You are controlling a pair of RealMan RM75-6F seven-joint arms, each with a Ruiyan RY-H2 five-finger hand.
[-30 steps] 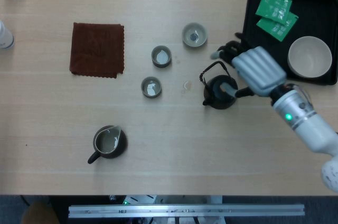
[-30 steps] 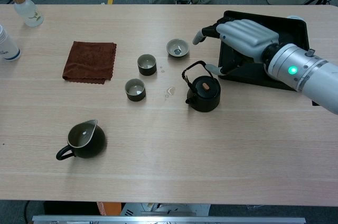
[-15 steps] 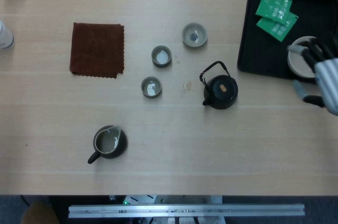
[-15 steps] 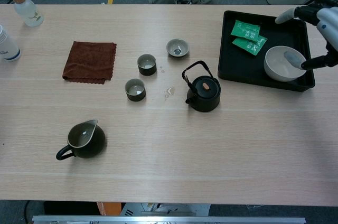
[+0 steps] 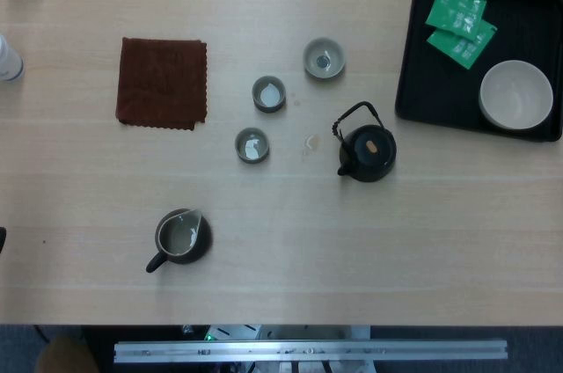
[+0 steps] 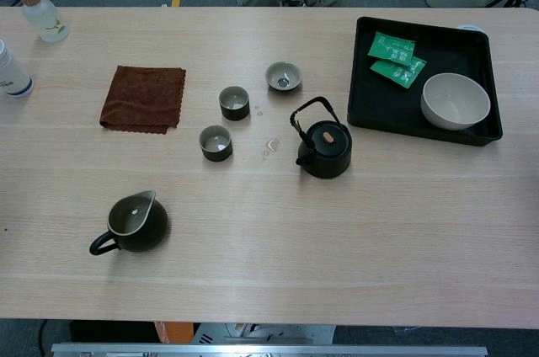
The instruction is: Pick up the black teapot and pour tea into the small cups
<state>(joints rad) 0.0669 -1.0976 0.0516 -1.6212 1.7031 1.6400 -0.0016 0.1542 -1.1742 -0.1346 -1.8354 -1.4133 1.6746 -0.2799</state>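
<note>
The black teapot [image 5: 368,151] [image 6: 325,149] stands upright on the table right of centre, its wire handle raised and its spout toward the cups. Three small cups sit to its left: a far one [image 5: 324,58] [image 6: 284,77], a middle one [image 5: 269,93] [image 6: 234,102] and a near one [image 5: 252,144] [image 6: 216,142]. Pale liquid shows in the middle and near ones. A small wet spot [image 5: 310,142] lies between the teapot and the cups. Only a dark fingertip of the left hand appears, at the left edge of the head view.
A dark pitcher [image 5: 180,237] [image 6: 131,223] sits front left. A brown cloth [image 5: 163,83] [image 6: 144,98] lies at the left. A black tray [image 5: 422,83] [image 6: 381,113] at the right holds green packets [image 5: 459,21] and a white bowl [image 5: 516,94]. Bottles [image 6: 39,13] stand far left.
The right hand, which hovered over the teapot a second ago, pulled away to the right over the tray and has left both views. The teapot stayed in place.
</note>
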